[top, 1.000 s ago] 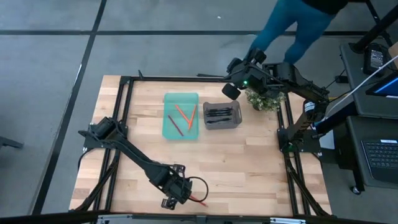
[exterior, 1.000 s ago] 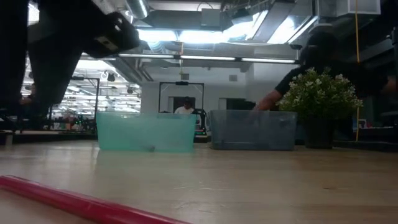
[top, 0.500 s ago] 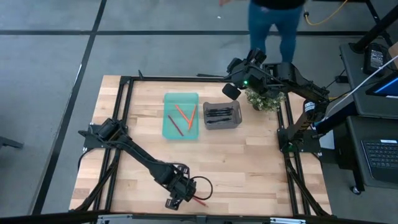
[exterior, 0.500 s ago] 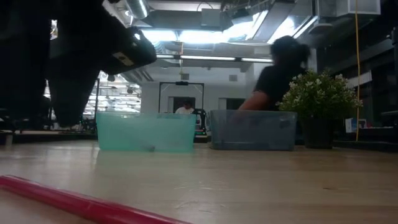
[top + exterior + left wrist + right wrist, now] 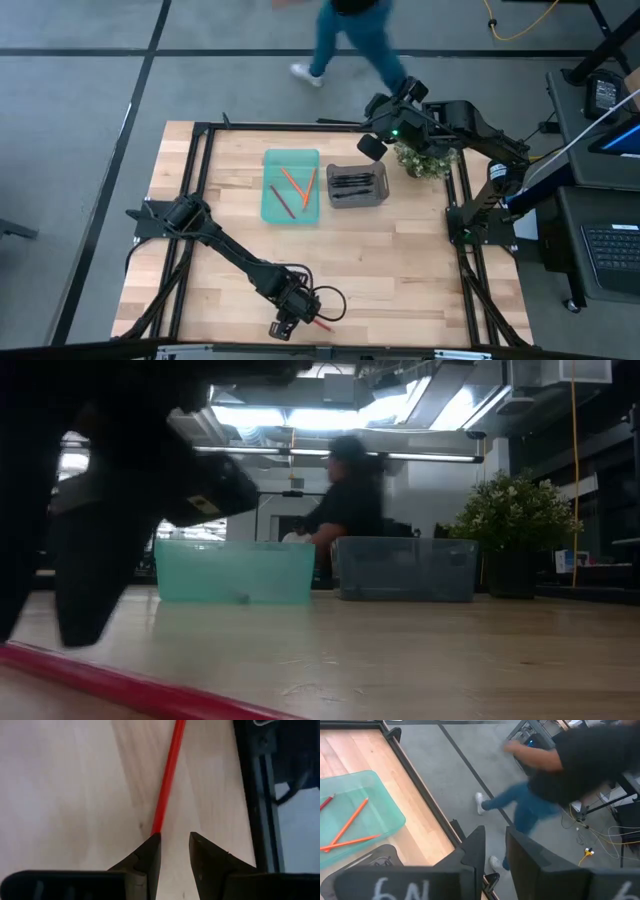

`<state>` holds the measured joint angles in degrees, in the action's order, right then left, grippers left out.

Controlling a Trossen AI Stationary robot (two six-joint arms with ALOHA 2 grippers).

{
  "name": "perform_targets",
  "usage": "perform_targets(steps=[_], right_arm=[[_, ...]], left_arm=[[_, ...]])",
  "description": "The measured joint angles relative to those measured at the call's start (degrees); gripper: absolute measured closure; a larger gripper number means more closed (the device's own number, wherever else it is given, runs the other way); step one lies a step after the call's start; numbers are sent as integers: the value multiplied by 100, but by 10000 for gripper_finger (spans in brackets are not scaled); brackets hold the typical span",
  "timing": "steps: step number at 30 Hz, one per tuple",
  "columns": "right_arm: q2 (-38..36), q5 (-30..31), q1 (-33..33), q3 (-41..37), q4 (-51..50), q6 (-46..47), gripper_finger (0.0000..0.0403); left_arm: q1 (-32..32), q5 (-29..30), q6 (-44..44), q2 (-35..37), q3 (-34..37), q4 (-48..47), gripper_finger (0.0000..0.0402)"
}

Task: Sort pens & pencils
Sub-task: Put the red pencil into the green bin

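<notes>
A red pencil (image 5: 320, 326) lies flat on the table near its near edge; it also shows in the low view's foreground (image 5: 130, 685). My left gripper (image 5: 286, 326) hangs low just to its left, open by a narrow gap (image 5: 174, 837), with the pencil's end (image 5: 155, 827) right at one fingertip. Orange and red pencils (image 5: 293, 188) lie in the teal bin (image 5: 270, 205). Black pens (image 5: 355, 182) lie in the grey bin (image 5: 378, 196). My right gripper (image 5: 372, 146) waits high beyond the grey bin, narrowly open (image 5: 495, 837) and holding nothing. My left gripper points down at the table with the red pencil's near end (image 5: 155, 827) at the tip of one finger (image 5: 150, 852), outside the gap. Whether that finger touches the pencil I cannot tell. The pencil lies flat on the wood.
A potted plant (image 5: 425, 158) stands at the far right corner, next to the grey bin. The black frame rail (image 5: 252, 795) runs along the near edge beside my left gripper. A person walks on the floor beyond the far edge (image 5: 355, 40). Bare wood lies between the bins and the pencil.
My left gripper has moved along the near edge toward the table's right, closing on the red pencil, and has come lower in the low view. The pencil has stayed put. The person behind the table has walked from right to left.
</notes>
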<state>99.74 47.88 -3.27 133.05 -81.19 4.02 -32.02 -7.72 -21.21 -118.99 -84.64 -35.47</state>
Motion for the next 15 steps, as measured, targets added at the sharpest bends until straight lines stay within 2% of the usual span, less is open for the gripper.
perform_targets(steps=[15], right_arm=[[0,-155,2,0,11,19,324]], left_arm=[[61,-66,103,-123,-9,-54,308]])
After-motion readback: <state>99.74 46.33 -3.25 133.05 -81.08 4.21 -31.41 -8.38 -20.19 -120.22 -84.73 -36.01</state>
